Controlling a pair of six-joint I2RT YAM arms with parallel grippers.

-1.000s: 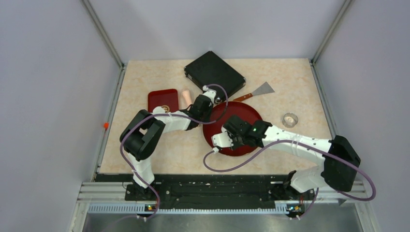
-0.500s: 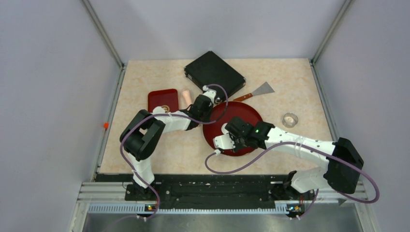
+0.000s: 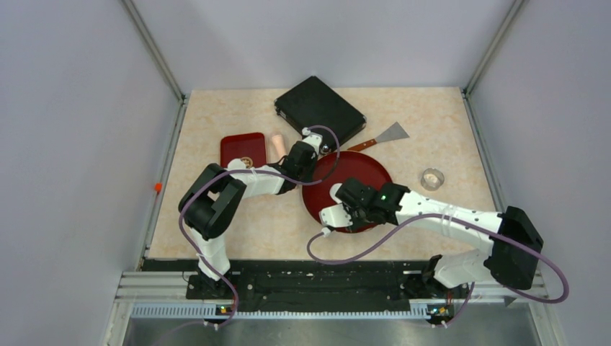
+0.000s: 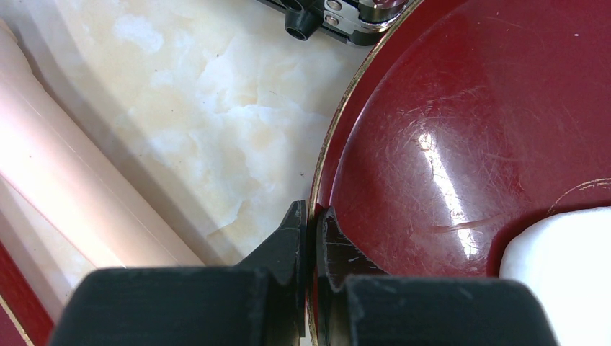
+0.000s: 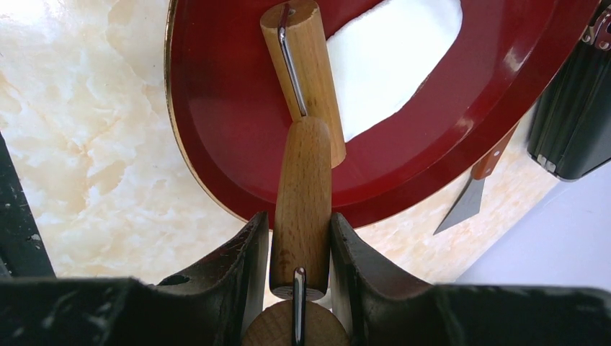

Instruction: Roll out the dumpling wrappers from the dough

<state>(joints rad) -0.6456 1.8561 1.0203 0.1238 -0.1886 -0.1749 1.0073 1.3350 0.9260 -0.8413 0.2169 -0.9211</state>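
White-and-black arms (image 3: pixel 447 213) carry looping purple cables (image 3: pixel 360 249) and a green light (image 3: pixel 384 193).

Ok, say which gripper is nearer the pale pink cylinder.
Left: left gripper pinches the round red plate's rim near the cylinder; right gripper, holding a wooden roller, sits at the plate's front edge.

The bench (image 3: pixel 216 115) has a pale beige top marbled with cream and faint orange, and up close it shows a slight sheen. Plain grey-lilac panels close it in on 3 sides: the left wall (image 3: pixel 72 144), the back wall (image 3: pixel 324 36) and the right wall (image 3: pixel 562 108). Slim aluminium posts (image 3: pixel 153 50) rise from the 2 far corners. A black plate (image 3: pixel 324 275) and a silver slotted rail (image 3: pixel 288 311) run along the near edge. A small orange tab (image 3: pixel 157 187) sits just outside the left edge. The light is even and soft.
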